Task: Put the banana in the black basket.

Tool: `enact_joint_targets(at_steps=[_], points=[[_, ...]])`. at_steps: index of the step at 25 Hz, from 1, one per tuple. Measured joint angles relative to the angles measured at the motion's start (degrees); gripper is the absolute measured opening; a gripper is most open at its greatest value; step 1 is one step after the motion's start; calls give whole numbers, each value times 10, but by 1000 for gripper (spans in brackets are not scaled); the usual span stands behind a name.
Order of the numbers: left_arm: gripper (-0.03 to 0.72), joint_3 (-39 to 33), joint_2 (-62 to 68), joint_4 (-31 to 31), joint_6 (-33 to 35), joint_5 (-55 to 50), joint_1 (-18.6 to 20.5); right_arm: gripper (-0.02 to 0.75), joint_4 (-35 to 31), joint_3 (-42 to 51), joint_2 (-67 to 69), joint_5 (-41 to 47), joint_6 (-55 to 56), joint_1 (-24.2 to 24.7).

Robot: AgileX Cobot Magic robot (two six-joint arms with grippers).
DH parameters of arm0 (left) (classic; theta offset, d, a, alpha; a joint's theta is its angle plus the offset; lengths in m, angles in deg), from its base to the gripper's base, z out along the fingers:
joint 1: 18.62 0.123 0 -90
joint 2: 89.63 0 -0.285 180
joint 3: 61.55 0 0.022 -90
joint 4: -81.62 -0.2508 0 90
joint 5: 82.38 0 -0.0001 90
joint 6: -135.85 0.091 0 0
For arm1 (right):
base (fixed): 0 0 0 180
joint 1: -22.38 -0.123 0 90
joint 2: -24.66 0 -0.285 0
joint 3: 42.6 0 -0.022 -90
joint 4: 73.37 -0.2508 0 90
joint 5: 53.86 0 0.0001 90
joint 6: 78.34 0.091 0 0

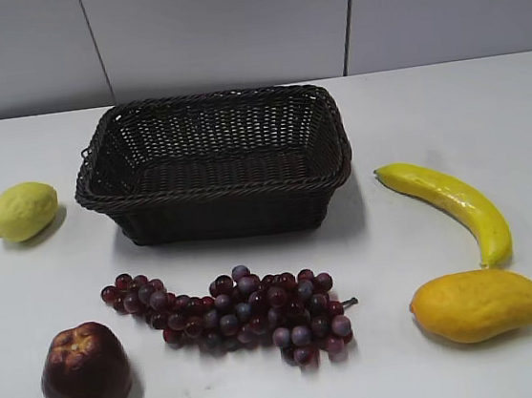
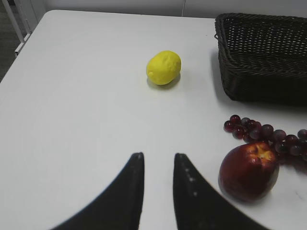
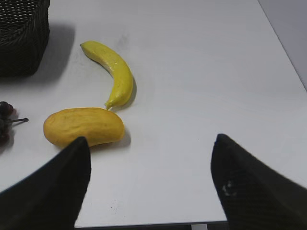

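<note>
The banana (image 1: 451, 204) lies on the white table to the right of the black basket (image 1: 214, 162), curved, with its tip near the mango. It also shows in the right wrist view (image 3: 114, 73), ahead and left of my right gripper (image 3: 151, 143), which is wide open and empty above the table's front edge. The basket is empty; its corner shows in the right wrist view (image 3: 21, 36) and its side in the left wrist view (image 2: 261, 57). My left gripper (image 2: 157, 155) has a narrow gap between its jaws, holds nothing, and hovers over bare table. Neither gripper shows in the exterior view.
An orange-yellow mango (image 1: 479, 304) lies just in front of the banana. A lemon (image 1: 22, 210) sits left of the basket. Red grapes (image 1: 236, 313) lie in front of the basket. A dark red apple (image 1: 86, 371) sits front left, close to my left gripper (image 2: 248, 171).
</note>
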Motion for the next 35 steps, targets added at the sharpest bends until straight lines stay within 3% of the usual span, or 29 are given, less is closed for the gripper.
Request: enact_joint_targets(at_steps=[23, 35], points=[[204, 0, 0, 0, 0, 0, 0, 622, 0, -8, 18, -10, 0, 0], [204, 0, 0, 0, 0, 0, 0, 618, -1, -14, 296, -271, -2, 0]])
